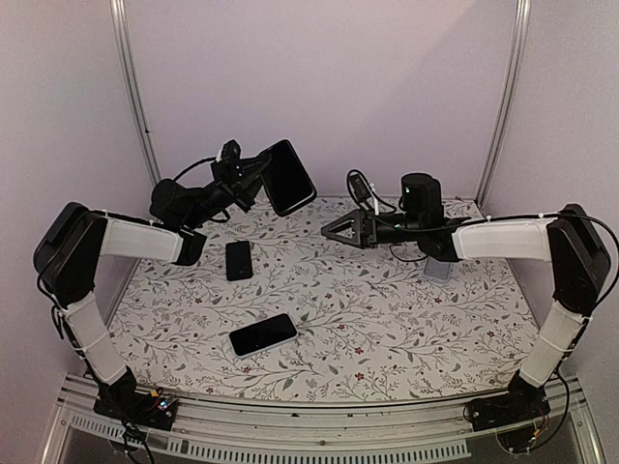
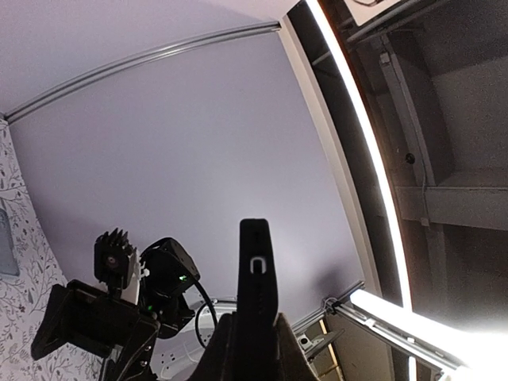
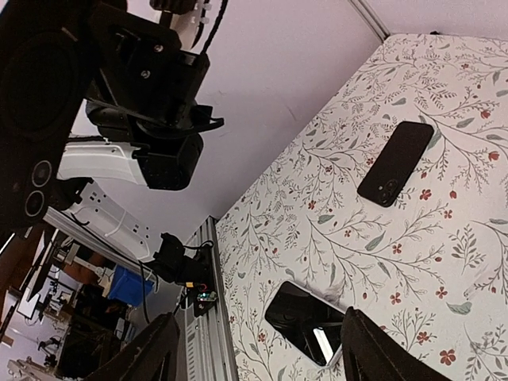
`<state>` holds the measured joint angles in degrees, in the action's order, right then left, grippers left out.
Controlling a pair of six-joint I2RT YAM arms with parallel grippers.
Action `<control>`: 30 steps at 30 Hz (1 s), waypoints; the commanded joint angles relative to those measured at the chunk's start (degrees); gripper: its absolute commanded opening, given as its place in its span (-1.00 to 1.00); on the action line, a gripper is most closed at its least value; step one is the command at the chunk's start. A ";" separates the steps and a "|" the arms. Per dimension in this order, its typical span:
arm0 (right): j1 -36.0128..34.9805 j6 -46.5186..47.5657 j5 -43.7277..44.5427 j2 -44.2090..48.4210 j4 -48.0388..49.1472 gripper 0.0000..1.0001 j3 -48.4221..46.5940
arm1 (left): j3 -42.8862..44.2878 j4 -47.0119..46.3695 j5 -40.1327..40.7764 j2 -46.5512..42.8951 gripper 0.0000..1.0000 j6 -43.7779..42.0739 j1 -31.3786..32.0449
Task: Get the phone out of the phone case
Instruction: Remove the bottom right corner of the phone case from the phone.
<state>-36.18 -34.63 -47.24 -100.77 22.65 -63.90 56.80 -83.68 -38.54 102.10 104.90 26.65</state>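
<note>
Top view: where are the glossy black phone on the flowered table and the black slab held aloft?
glossy black phone [image 1: 263, 334], top view, centre of its screen.
black slab [image 1: 288, 177], top view, middle of its face.

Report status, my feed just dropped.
Left gripper shut on phone case, held aloft; contents unclear. Right gripper open, empty. Phone and smaller black device on table, nothing between grippers.

Three black phones, one perhaps just a case: raised phone [image 1: 287, 177], small phone [image 1: 239, 259], glossy phone [image 1: 263, 333]. Two robot arms [image 1: 135, 237] [image 1: 503, 237]. One grey object [image 1: 437, 268].
</note>
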 commanded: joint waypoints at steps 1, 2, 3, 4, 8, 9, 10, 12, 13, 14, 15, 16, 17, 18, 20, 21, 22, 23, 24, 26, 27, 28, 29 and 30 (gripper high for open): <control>0.15 2.52 -2.56 6.73 3.15 0.50 0.30 | -0.09 -5.47 -0.60 -1.88 -1.00 -2.33 -0.55; 0.08 2.55 -3.44 7.43 4.38 0.54 0.49 | -0.01 -5.06 -0.72 -1.98 -1.00 -2.75 -0.55; -0.12 2.55 -3.93 8.21 4.97 0.57 0.46 | 0.10 -4.69 -0.82 -2.06 -1.00 -3.13 -0.51; -0.38 2.62 -4.35 8.68 5.40 0.58 0.33 | 0.26 -4.21 -1.02 -2.16 -1.00 -3.49 -0.55; -1.73 3.46 -4.43 10.13 5.65 0.66 -0.32 | 0.55 -3.25 -1.44 -2.47 -1.00 -4.81 -0.55; -1.90 3.27 -4.55 10.15 5.67 0.67 -0.58 | 0.47 -3.25 -1.44 -2.59 -1.00 -4.87 -0.53; -2.02 3.06 -4.79 10.09 5.69 0.68 -0.87 | 0.43 -3.23 -1.52 -2.61 -1.00 -4.96 -0.55; -2.43 2.84 -4.69 9.99 5.62 0.69 -1.47 | 0.30 -3.16 -1.54 -2.64 -1.00 -5.12 -0.55; -2.57 2.70 -4.48 9.92 5.38 0.70 -1.93 | 0.25 -3.16 -1.58 -2.64 -1.00 -5.21 -0.55; -2.66 2.52 -4.81 9.77 5.27 0.70 -2.33 | 0.27 -3.04 -1.65 -2.75 -1.00 -5.23 -0.55; -2.78 2.28 -5.02 9.36 5.29 0.70 -2.82 | 0.25 -3.02 -1.70 -2.83 -1.00 -5.35 -0.49; -2.94 1.85 -4.67 9.10 5.23 0.71 -3.27 | 0.25 -2.92 -1.77 -2.86 -1.00 -5.45 -0.53; -3.21 1.59 -4.33 8.75 5.01 0.71 -3.78 | 0.32 -2.83 -1.80 -2.92 -1.00 -5.57 -0.55; -3.34 1.17 -4.34 8.35 4.89 0.71 -4.47 | 0.33 -2.73 -1.92 -2.91 -1.00 -5.70 -0.51; -3.36 -0.13 -3.71 7.12 4.77 0.71 -5.41 | 0.29 -2.49 -2.05 -3.03 -1.00 -5.97 -0.55; -3.39 -0.87 -3.73 6.69 4.95 0.71 -5.83 | 0.19 -2.38 -2.06 -3.13 -1.00 -6.06 -0.52; -3.51 -1.20 -3.58 6.09 4.73 0.71 -6.34 | 0.10 -2.37 -2.06 -3.11 -1.00 -6.11 -0.55; -3.54 -1.74 -3.34 5.78 4.47 0.71 -6.73 | 0.01 -2.49 -2.06 -3.11 -1.00 -6.05 -0.54; -3.55 -1.97 -3.42 5.41 4.27 0.71 -6.98 | -0.01 -2.53 -2.06 -3.10 -1.00 -6.03 -0.55; -3.58 -2.32 -3.20 4.78 3.74 0.71 -7.39 | 0.00 -2.59 -2.13 -3.23 -1.00 -6.03 -0.55; -3.67 -2.44 -3.01 4.51 3.50 0.71 -7.52 | -0.02 -2.70 -2.15 -3.23 -1.00 -5.94 -0.48; -3.63 -2.52 -2.96 4.33 3.31 0.71 -7.62 | 0.13 -2.72 -2.26 -3.16 -1.00 -5.98 -0.54; -3.63 -2.54 -2.76 4.11 3.16 0.71 -7.68 | 0.34 -2.65 -2.42 -3.22 -1.00 -6.06 -0.53; -3.65 -2.59 -2.50 4.03 3.04 0.71 -7.73 | 0.41 -2.48 -2.49 -3.22 -1.00 -6.17 -0.55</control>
<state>-39.40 -36.16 -50.92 -95.55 26.57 -69.82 56.49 -83.02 -41.34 101.67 99.31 26.46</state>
